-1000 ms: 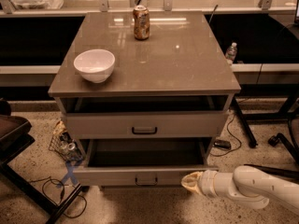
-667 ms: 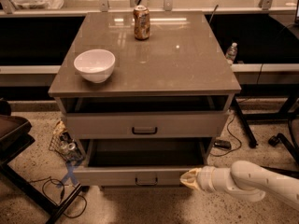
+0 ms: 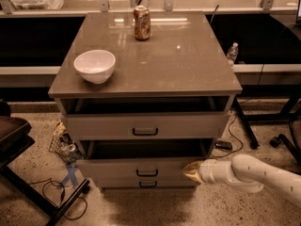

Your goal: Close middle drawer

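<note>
The middle drawer (image 3: 108, 168) of the grey-beige cabinet stands partly pulled out, its dark inside showing above its flat front. Its small dark handle (image 3: 146, 173) is at the centre. My gripper (image 3: 190, 170), with tan fingertips held together, comes in from the lower right. It rests against the right end of the middle drawer's front. The white arm (image 3: 254, 173) stretches off to the right edge.
The top drawer (image 3: 188, 125) is also slightly out; the lowest drawer (image 3: 147, 184) is in. A white bowl (image 3: 94, 65) and a can (image 3: 141, 23) stand on the cabinet top. A dark chair frame (image 3: 28, 173) and cables lie on the floor at left, a table leg (image 3: 244, 126) at right.
The gripper has moved inward against the middle drawer front. The drawer has slid in a little and its dark gap is narrower.
</note>
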Tool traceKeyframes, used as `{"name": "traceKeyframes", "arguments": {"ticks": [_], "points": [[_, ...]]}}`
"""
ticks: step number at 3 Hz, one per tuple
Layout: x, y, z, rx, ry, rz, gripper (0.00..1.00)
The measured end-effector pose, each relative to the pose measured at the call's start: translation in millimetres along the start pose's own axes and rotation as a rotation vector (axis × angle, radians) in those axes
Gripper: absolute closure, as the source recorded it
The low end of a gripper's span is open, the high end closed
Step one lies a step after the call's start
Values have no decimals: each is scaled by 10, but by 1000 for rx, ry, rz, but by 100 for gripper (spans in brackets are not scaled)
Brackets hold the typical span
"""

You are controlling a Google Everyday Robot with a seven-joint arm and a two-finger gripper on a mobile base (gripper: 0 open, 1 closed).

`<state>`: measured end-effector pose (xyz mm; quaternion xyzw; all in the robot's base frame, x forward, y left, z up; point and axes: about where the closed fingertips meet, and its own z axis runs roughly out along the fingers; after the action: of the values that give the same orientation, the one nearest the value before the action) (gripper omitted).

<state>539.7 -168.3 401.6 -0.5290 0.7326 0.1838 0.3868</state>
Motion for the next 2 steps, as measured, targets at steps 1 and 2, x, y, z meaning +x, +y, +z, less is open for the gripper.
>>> {"name": "traceKeyframes", "arguments": {"ticks": [1,2], "points": [[-48,-145,71,6,-13,-19,100],[-157,-343,299,-12,-52,-48,100]]}}
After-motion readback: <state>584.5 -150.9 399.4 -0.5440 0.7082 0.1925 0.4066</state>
